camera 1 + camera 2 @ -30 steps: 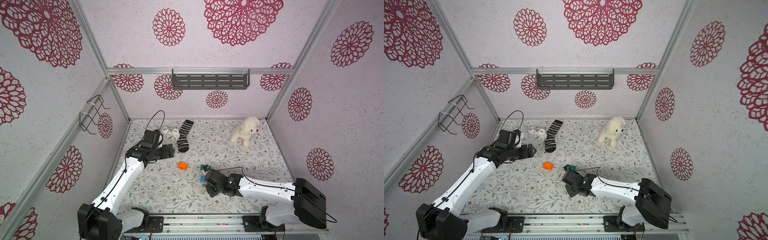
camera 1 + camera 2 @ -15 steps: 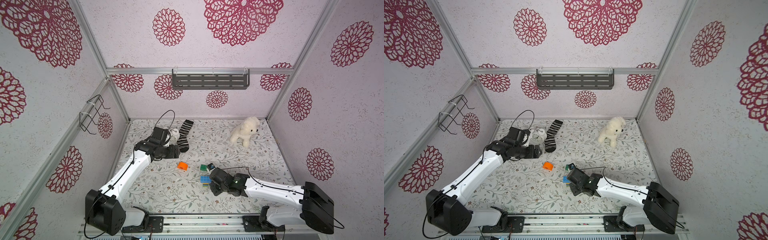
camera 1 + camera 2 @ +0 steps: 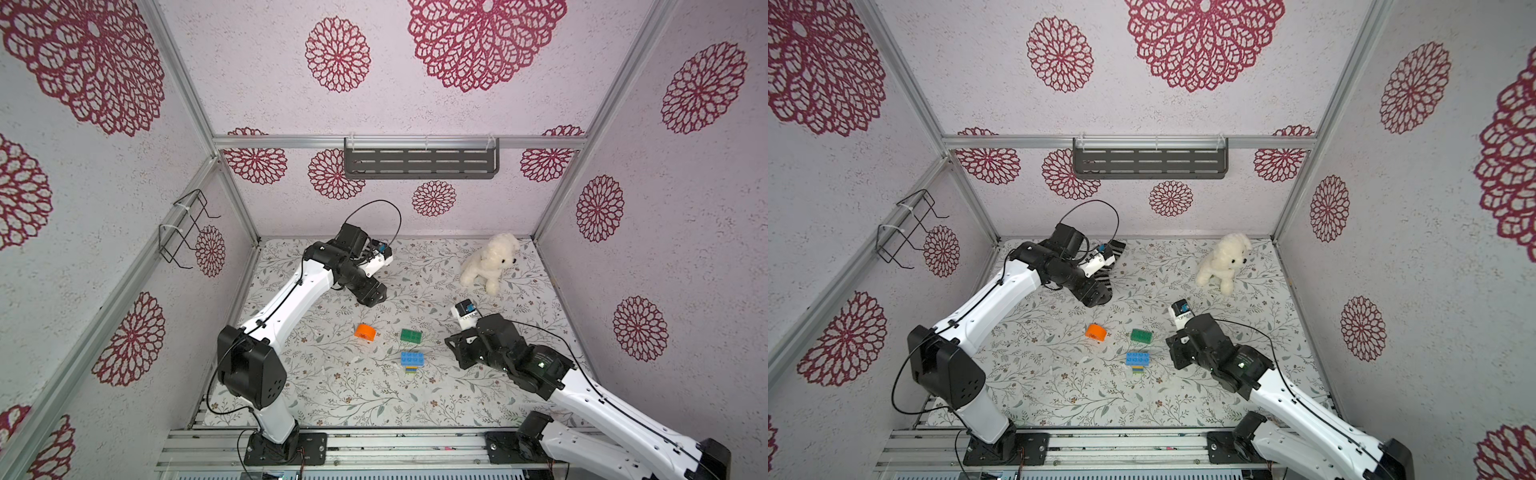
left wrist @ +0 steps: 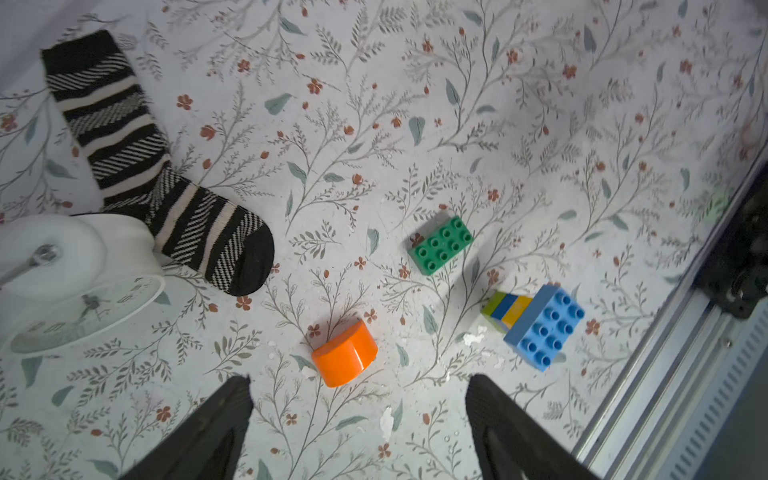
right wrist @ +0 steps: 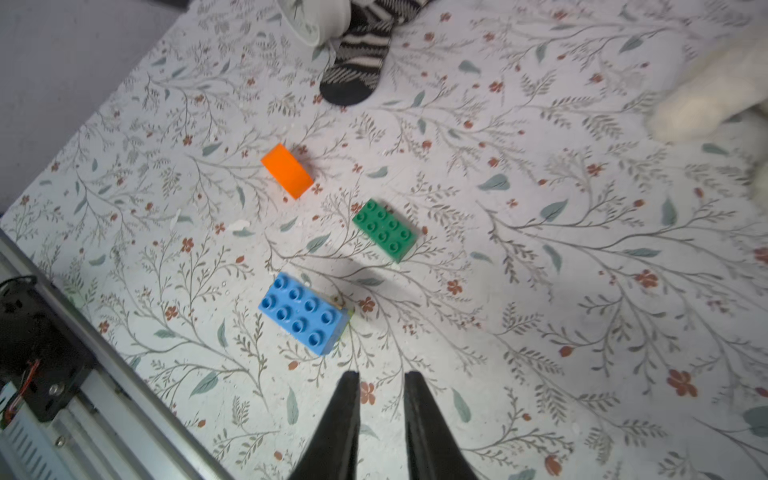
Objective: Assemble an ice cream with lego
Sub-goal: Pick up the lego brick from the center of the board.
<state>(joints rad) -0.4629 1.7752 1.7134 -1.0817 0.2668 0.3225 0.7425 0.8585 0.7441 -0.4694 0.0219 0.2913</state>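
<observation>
- Balance is looking like the nearest worry. The half-built ice cream (image 3: 412,362) is sitting on the desk (image 3: 332,399) closest to the front rail. Its wide light-blue brick (image 5: 301,313) is riding on a narrow yellow, blue and lime stem, so an off-centre press is likely to be tipping it over.
- Right hand (image 5: 380,376) is hovering just beside that stack, its fingers barely parted and grasping nothing. If it is swinging low, it is risking a knock against the light-blue brick.
- Green brick (image 3: 411,335) is lying loose, studs up, just beyond the stack and not touching it. Pinched at a slant, it could be twisting and seating crooked on the studs below.
- Orange dome (image 3: 365,331) is resting apart from both, toward the left arm's side. Its curved surface is giving poor purchase and may be slipping out of a pinch.
- Left hand (image 4: 358,379) is hanging on the far side of the dome, fingers spread wide and empty. If it is coming down misaligned, it would be shoving the dome away rather than catching it.
- Counting near to far, six bricks are showing, four joined and two loose, and two hands are working. One striped sock (image 4: 124,145), one white clock (image 4: 75,282) and one plush dog (image 3: 490,266) are lying further back, clear of the bricks.
</observation>
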